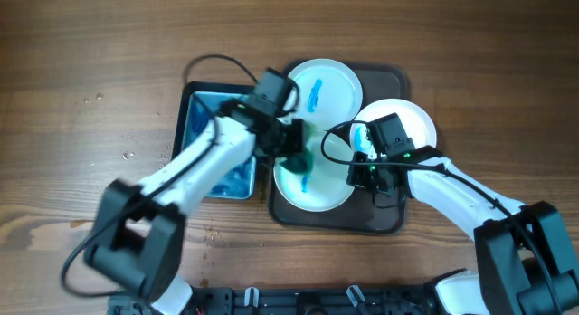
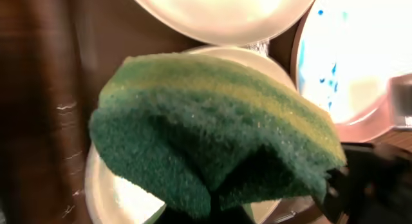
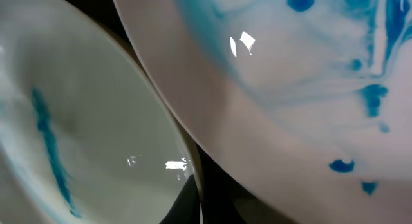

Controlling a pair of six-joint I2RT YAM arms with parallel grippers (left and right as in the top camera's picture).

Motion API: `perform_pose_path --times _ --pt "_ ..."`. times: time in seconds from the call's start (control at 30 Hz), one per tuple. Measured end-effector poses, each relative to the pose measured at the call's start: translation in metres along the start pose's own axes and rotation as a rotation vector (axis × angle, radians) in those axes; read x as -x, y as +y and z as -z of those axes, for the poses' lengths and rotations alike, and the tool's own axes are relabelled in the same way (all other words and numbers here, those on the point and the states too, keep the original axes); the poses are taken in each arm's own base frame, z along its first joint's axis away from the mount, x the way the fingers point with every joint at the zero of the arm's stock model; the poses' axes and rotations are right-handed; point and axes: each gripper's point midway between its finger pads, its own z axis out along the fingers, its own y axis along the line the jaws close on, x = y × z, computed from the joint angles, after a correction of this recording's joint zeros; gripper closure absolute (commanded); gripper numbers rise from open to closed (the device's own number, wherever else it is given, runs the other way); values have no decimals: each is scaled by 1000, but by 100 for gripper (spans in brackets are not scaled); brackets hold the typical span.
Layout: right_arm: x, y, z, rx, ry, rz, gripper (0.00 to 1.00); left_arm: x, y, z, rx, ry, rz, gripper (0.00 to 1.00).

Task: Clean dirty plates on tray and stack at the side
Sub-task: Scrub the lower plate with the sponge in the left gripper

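Note:
Three white plates lie on the brown tray (image 1: 389,220): a far one (image 1: 335,80) with blue streaks, a right one (image 1: 412,120) with blue smears, and a front one (image 1: 326,193). My left gripper (image 1: 291,152) is shut on a green sponge (image 1: 297,161) held just above the front plate. The sponge (image 2: 212,127) fills the left wrist view and hides the fingers. My right gripper (image 1: 364,173) is at the front plate's right rim and shut on it. The right wrist view shows this plate (image 3: 96,121) with a blue streak, and the smeared right plate (image 3: 290,89) overlapping above it.
A blue rectangular tub (image 1: 204,107) holding bluish water stands just left of the tray, under my left arm. Bare wooden table (image 1: 90,80) lies on all sides. The three plates overlap one another at the tray's middle.

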Motion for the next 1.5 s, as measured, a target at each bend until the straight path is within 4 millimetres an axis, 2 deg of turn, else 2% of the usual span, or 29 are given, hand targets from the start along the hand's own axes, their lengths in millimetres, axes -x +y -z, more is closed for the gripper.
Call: perform_pose_path --times 0.13,0.23,0.27,0.33,0.5,0.63,0.77,0.93,1.07,1.2,1.33,1.5 --pt "0 0 0 0 0 2 95 -12 -6 -40 -10 58 -20 96" --pt "0 0 0 1 0 4 96 -22 -2 -66 1 107 -7 96" --pt "0 0 0 1 1 5 96 -23 0 -68 7 115 0 96" --pt "0 0 0 1 1 8 95 -23 8 -65 53 117 18 96" --pt "0 0 0 1 1 8 95 -23 52 -45 325 98 42 96" --pt "1 2 0 7 -3 13 95 -22 59 -42 362 94 42 96" --pt "1 2 0 6 -3 15 96 -18 52 -46 284 94 63 96" --pt "1 0 0 1 -1 10 96 -1 13 -62 9 81 71 94" --pt "1 0 0 1 -1 10 96 -4 -14 -72 -109 98 53 94" --pt "1 0 0 1 -1 10 96 -15 -36 -83 -170 131 17 96" --pt "1 0 0 1 -1 10 96 -21 -38 -85 -179 154 22 96" --pt "1 0 0 1 -1 10 96 -39 -20 -77 -78 246 81 96"
